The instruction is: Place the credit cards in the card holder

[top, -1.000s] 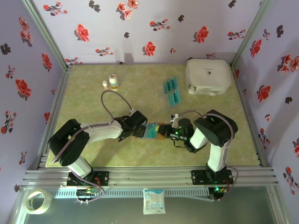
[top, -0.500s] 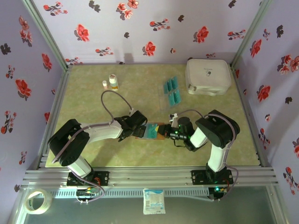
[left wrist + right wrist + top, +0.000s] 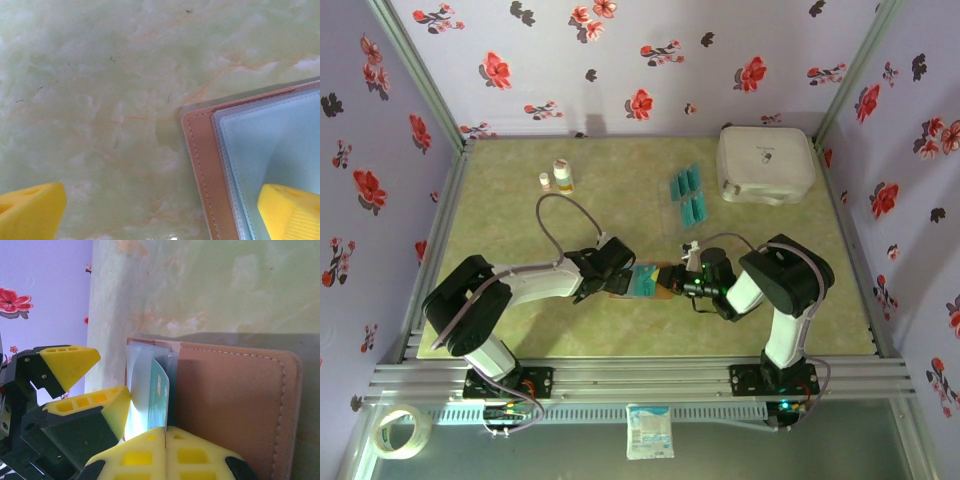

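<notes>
My right hand, pinched shut on one card, has crept slightly left, so the card now stands partway inside the wallet. My left hand, spread wide, seems to steady the wallet. The other cards lie well behind on the table.

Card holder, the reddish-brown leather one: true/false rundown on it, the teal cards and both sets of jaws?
1. The left gripper has its jaws open, with one yellow finger over the clear sleeves of the reddish-brown leather card holder. True.
2. The right gripper has its jaws open and empty. False: they are shut on a thin teal-blue credit card tucked partly behind a clear sleeve.
3. More teal-blue cards lie on the green marbled table, left of the large white rounded case. True.
4. The card holder lies folded shut. False: it lies open, sleeves showing.
</notes>
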You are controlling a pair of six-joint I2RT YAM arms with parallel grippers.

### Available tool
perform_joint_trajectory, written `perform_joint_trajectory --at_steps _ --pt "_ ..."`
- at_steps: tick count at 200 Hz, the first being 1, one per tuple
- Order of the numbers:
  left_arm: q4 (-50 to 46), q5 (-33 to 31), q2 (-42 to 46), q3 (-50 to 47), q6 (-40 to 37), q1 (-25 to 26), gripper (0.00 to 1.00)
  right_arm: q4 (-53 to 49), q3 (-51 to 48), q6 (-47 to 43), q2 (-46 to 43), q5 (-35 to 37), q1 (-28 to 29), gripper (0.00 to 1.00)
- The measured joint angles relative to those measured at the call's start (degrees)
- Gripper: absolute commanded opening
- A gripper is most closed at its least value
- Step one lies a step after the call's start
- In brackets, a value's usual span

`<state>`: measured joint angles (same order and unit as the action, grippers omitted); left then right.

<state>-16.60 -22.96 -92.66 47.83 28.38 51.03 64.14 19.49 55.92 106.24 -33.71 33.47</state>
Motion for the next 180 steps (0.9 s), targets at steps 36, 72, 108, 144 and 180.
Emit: perform_joint_trajectory --at_steps 36,72,108,144,180 --pt "-0.09 -0.26 0.0 0.0 0.0 0.04 1.0 0.02 0.31 0.0 0.28 -0.26 -0.02 0.0" --pt "-0.13 -0.66 0.0 -0.02 0.0 0.04 1.0 0.02 0.74 0.0 0.66 -0.55 -0.07 0.0" --pt "-0.13 -0.66 0.0 -0.02 0.0 0.04 1.0 0.0 0.74 0.0 0.63 -0.52 -0.07 0.0" --pt "-0.13 -0.66 0.0 -0.02 0.0 0.04 1.0 -0.57 0.72 0.0 0.28 -0.22 -0.39 0.0" --pt "-0.13 -0.66 0.0 -0.02 0.0 0.04 1.0 -0.96 0.79 0.0 0.15 -0.2 -0.46 0.12"
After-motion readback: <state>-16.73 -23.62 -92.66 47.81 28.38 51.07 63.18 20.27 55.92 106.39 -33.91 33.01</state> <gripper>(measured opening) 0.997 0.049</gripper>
